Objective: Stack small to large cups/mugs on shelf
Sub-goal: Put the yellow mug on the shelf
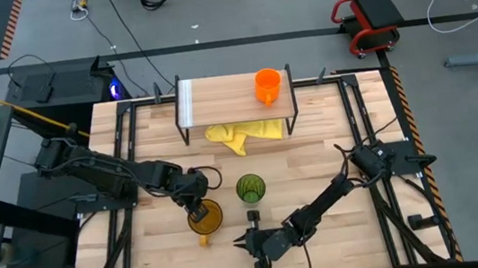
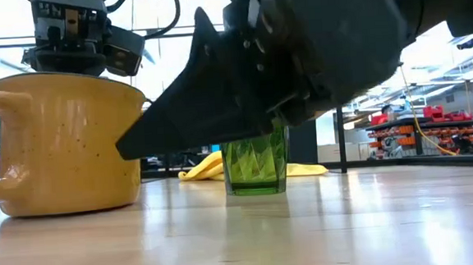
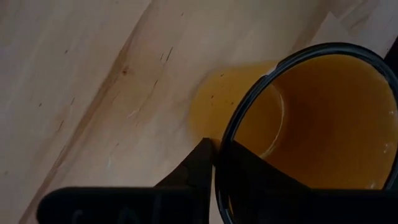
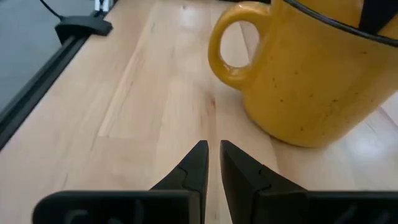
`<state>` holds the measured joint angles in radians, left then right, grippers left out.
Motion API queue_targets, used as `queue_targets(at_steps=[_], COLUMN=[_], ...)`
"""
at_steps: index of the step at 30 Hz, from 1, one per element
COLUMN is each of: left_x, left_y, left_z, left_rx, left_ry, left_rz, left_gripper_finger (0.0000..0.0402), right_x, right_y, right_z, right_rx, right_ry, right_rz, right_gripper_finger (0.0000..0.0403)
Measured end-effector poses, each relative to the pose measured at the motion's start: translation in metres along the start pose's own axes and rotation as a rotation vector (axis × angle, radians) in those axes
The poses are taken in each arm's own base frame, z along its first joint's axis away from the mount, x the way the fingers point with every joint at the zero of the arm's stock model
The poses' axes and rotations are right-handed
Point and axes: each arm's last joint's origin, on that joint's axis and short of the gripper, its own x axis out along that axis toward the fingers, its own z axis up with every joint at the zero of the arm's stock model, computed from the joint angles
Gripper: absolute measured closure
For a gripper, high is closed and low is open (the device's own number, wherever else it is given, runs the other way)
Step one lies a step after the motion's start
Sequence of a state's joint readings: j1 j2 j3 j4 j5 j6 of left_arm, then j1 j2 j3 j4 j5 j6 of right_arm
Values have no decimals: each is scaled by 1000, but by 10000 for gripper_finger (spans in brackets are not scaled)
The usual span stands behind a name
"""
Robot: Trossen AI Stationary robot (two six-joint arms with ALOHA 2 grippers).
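Observation:
The amber-yellow mug (image 1: 206, 219) stands upright on the tabletop, its handle (image 4: 227, 50) toward the near edge. My left gripper (image 1: 197, 209) is above it and shut on its rim. The translucent green tumbler (image 1: 250, 189) stands on its base just to the mug's right. On the right end of the raised shelf (image 1: 226, 99) sits the small orange mug (image 1: 268, 86). My right gripper (image 1: 245, 242) hovers low near the table's near edge, pointing left at the yellow mug (image 4: 317, 74). Its fingers are slightly open and touch nothing. My left gripper (image 3: 217, 163) holds the yellow mug by its rim (image 3: 227, 134), on the far-left side, away from the handle. One finger (image 3: 255, 171) is inside the mug and the other finger (image 3: 200, 163) is outside its wall. The fingers come from above, pointing down. The mug stands upright with its base on the table (image 2: 68, 210).
A crumpled yellow cloth (image 1: 243, 133) lies under the shelf and spills toward the table's middle. Black frame rails (image 1: 127, 138) run along the table's left and right sides. Bare wood (image 1: 333, 168) lies right of the tumbler and in front of the shelf.

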<state>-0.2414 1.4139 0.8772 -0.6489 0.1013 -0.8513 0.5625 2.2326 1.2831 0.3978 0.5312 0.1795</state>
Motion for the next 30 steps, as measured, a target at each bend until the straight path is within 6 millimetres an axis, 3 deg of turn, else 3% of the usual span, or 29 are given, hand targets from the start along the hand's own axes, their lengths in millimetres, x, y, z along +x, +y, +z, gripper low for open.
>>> queue_targets(at_steps=[21, 25, 30], left_x=[-1, -11, -38], left_y=[3, 0, -12], left_z=[3, 4, 15], left_rx=[-15, -7, 13], left_ry=[6, 26, -27], left_rz=[7, 61, 118], left_gripper_finger=[377, 377, 377], right_x=[-1, -3, -16], right_y=[-6, -5, -4], right_z=[-17, -19, -12], right_rx=[-52, -66, -93], right_ry=[157, 176, 217], right_rz=[-71, -73, -78], right_gripper_finger=[368, 379, 393])
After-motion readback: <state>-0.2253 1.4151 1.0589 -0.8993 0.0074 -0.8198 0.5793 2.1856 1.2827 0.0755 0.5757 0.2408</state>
